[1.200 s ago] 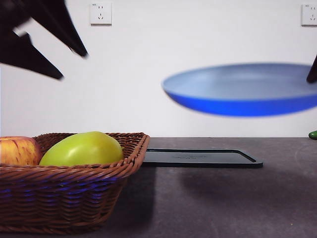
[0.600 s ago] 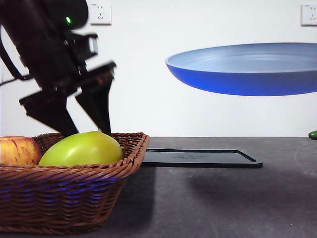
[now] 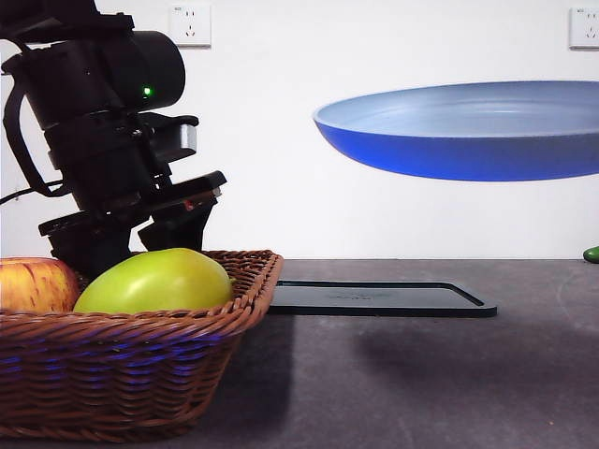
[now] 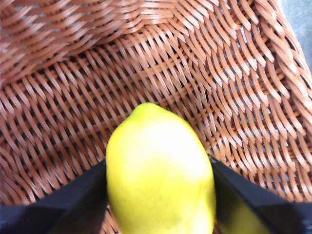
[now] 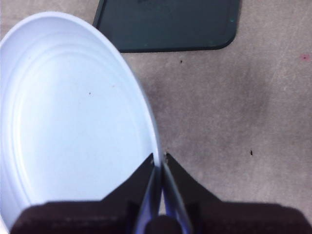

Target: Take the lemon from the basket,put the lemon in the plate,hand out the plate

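Nearest, at front left, the basket (image 3: 131, 360): brown woven wicker w/ flared sides & a braided rim, resting on a dark matte table (image 3: 421, 383). Inside it, a large smooth yellow-green fruit (image 3: 154, 281) sits beside a red-yellow streaked apple (image 3: 33, 283) at the left edge. Behind the green fruit, the black left gripper (image 4: 158, 187) reaches down into the basket; its jaws are apart w/ the lemon (image 4: 161, 170) between them, each jaw at a flank of the smooth, bright yellow oval w/ a pointed tip. Wicker weave fills the background there. Further back, a flat black rectangular tray (image 3: 379, 297) lies on the table. Above it the plate (image 3: 468, 131), round, shallow, matte light blue, hangs in the air roughly level, the right gripper (image 5: 158, 168) pinched closed on its thin rim.
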Robot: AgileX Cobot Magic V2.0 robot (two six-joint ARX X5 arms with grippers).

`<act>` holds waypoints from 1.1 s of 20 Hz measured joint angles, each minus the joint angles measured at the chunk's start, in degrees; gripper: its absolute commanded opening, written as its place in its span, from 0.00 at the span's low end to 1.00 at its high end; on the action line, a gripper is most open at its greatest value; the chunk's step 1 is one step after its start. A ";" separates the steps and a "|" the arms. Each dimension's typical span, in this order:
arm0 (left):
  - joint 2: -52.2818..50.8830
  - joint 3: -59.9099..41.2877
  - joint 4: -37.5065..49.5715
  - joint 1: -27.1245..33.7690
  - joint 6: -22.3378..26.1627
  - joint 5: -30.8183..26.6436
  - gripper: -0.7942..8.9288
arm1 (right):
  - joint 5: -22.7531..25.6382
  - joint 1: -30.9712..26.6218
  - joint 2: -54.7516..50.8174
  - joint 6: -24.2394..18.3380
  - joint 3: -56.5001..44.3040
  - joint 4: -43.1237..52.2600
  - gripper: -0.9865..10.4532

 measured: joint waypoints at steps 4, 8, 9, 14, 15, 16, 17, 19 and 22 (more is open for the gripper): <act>0.00 4.09 -3.67 0.02 2.32 -0.81 0.29 | 0.24 0.00 0.35 0.00 0.00 0.02 0.09; -0.07 17.25 -15.72 -0.72 3.89 0.07 0.29 | 0.39 0.00 8.20 0.00 0.00 2.16 0.09; -0.07 20.28 -17.29 -1.73 3.96 3.02 0.29 | 0.39 0.00 10.91 0.02 0.00 3.48 0.09; -0.26 24.28 -14.97 -13.44 3.96 13.99 0.29 | -3.52 -0.02 22.49 1.14 0.00 11.58 0.09; -0.26 24.28 -13.44 -15.89 3.98 12.37 0.29 | -5.95 0.00 23.69 1.51 0.00 12.33 0.09; -0.26 24.28 -11.54 -18.25 3.98 9.79 0.29 | -7.96 0.00 24.41 1.88 0.00 12.92 0.09; -0.24 24.28 -9.62 -20.37 3.98 6.58 0.29 | -9.14 0.04 24.65 2.21 0.00 13.35 0.09; -0.17 24.28 -6.27 -23.61 4.79 1.40 0.29 | -10.64 0.04 24.63 2.80 0.00 14.38 0.09; 1.11 24.28 -4.96 -25.22 6.08 0.68 0.29 | -11.56 0.04 24.61 3.32 0.00 14.36 0.09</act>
